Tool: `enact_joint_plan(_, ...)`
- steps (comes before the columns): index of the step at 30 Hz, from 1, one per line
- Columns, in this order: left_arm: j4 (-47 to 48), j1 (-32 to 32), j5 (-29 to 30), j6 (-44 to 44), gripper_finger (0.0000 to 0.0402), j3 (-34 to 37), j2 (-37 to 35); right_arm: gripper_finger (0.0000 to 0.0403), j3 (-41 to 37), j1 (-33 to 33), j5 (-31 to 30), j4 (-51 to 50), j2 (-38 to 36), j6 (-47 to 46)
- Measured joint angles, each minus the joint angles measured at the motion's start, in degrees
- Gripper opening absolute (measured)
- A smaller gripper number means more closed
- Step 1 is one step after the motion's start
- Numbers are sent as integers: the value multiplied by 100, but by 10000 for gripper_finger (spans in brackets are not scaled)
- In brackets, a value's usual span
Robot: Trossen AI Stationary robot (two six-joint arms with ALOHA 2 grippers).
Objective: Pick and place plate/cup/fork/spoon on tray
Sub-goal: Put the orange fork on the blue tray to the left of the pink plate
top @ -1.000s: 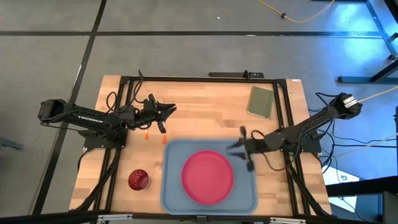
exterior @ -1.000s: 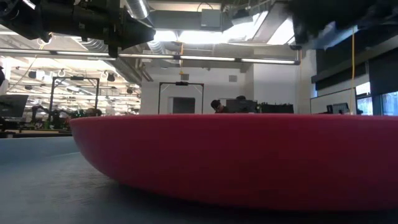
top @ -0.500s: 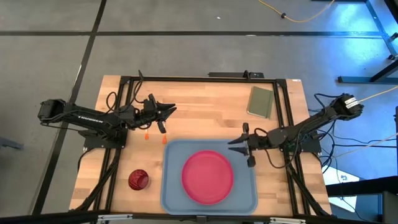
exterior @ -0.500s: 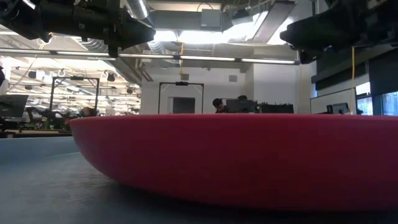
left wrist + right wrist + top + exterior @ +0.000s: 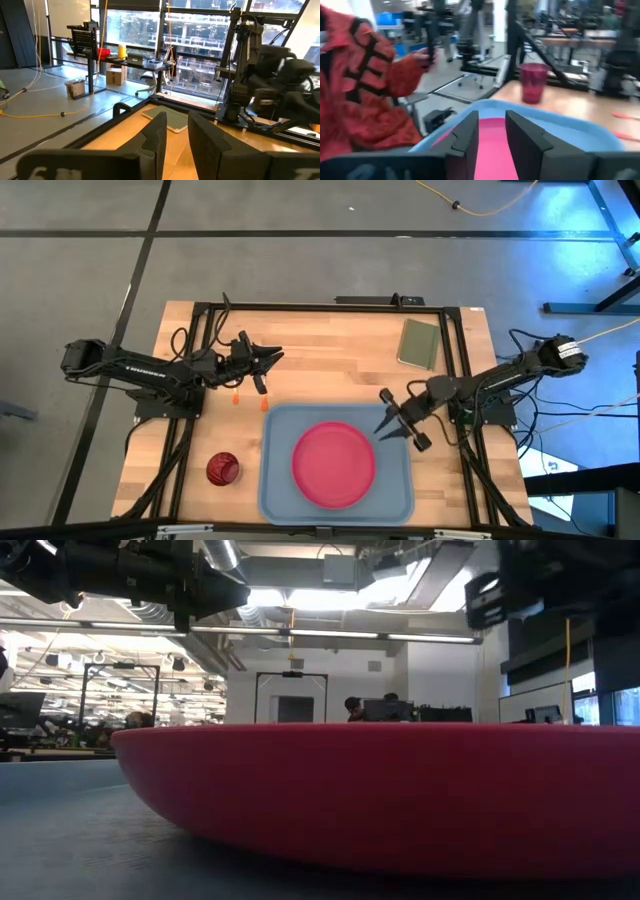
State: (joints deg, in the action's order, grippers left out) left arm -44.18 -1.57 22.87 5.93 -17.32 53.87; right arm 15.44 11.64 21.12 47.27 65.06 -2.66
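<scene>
Jaws: right gripper slightly apart, empty, over tray rim | left gripper slightly apart, empty

The high view looks straight down on the whole desk; the low view sits at surface level, pressed close against the plate (also seen overhead), facing the room behind.

Pale planked wooden table top, matt, grain visible. Large light blue-grey rectangular plastic tray, smooth, faintly satin. Round pink-red plastic plate, smooth with low sheen. Small maroon translucent plastic cup, glossy. Dark, matt black gripper fingers. Olive-green rectangular pad, matt.
</scene>
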Motion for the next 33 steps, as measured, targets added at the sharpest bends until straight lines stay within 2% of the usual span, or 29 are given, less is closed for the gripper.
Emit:
enact_joint_plan(4,0,0,0,4,73,1,0,101,2,-487,225,-85,0,3)
enact_joint_plan(10,0,32,0,15,73,0,1,101,2,-1227,453,-1257,-75,-749)
enact_joint_plan(15,0,62,0,4,73,0,2,101,2,-1518,1422,-1339,-514,-864)
enact_joint_plan(17,1,62,2,0,73,0,1,101,4,-1562,1602,-1522,-792,-767)
enact_joint_plan(20,2,62,0,0,73,0,1,101,4,-1572,1320,-2118,-1225,-616)
enact_joint_plan(24,2,62,0,-2,73,0,0,101,-45,-1556,419,-2835,-1742,-595)
enact_joint_plan(28,0,64,0,-4,73,0,2,101,-576,-1543,66,-2671,-2280,-645)
enact_joint_plan(33,0,62,0,-4,73,0,2,101,-1464,-1543,56,-1488,-2949,-952)
